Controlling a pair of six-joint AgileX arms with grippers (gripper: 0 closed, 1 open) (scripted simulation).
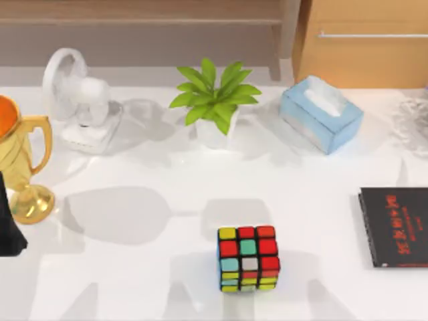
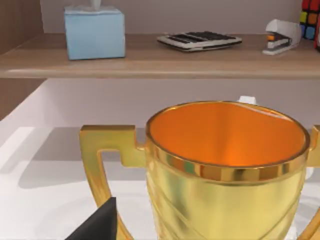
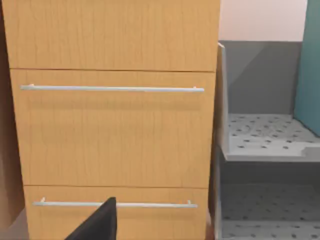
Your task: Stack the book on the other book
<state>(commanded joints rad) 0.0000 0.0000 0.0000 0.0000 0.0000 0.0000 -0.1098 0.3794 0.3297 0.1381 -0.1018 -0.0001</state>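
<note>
We start with the big white bench (image 1: pixel 134 281). Behind it, at the right, stands a wooden cabinet (image 1: pixel 361 53) with drawers. Our right arm's camera looks straight at those drawers, with a dark bit of the right gripper (image 3: pixel 97 222) low in that view. Our left arm (image 1: pixel 8 227) waits at the left edge of the bench, and a dark bit of the left gripper (image 2: pixel 97 225) sits just beside the gold trophy (image 1: pixel 23 174). We cannot tell if either gripper is open or shut.

The thin black book (image 1: pixel 396 226) with red letters lies flat at the right edge of the bench. That is where the other book must go on top.

A white fan (image 1: pixel 77 100), a blue tissue box (image 1: pixel 321 114) and a green plant (image 1: pixel 214 100) stand along the back. A small color cube (image 1: pixel 248 257) sits near the front, well apart from the black book.

We think nothing is stacked yet. The right arm is closer to the black book, so it should do the job. To do it well, we should bring the thick book in flat, line up its edges over the black cover, and set it down softly.
</note>
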